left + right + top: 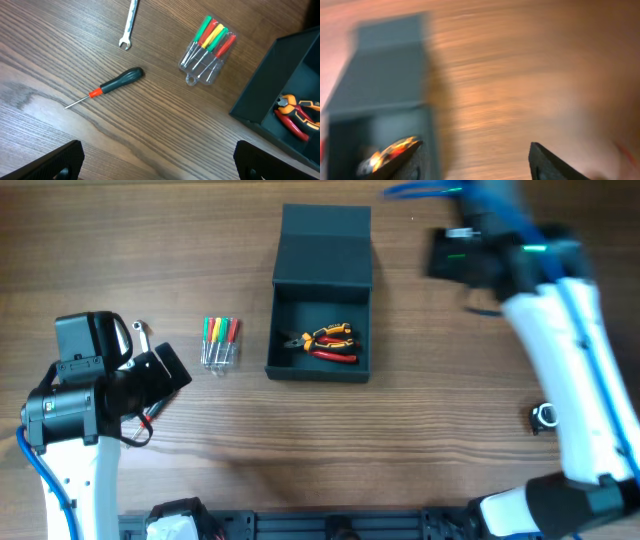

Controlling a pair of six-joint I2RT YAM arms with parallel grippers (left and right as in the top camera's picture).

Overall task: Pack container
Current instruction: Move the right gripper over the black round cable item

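The dark teal-grey container (318,371) stands open at the table's middle, its flap lid (325,235) folded back. Red and orange pliers (326,342) lie inside. My left gripper (165,370) is open and empty, left of the box. The left wrist view shows it (160,165) above bare wood, with a black-handled screwdriver (116,83), a small wrench (129,25), a clear pack of coloured screwdrivers (207,50) and the box wall (265,85) ahead. My right gripper (450,255) is open and empty, right of the lid. Its view (475,162) is blurred.
The screwdriver pack (221,340) and the wrench (140,330) lie between the left arm and the box. A small dark round object (543,416) sits by the right arm. The blurred right wrist view shows the box (385,75) and pliers (390,150) at its left.
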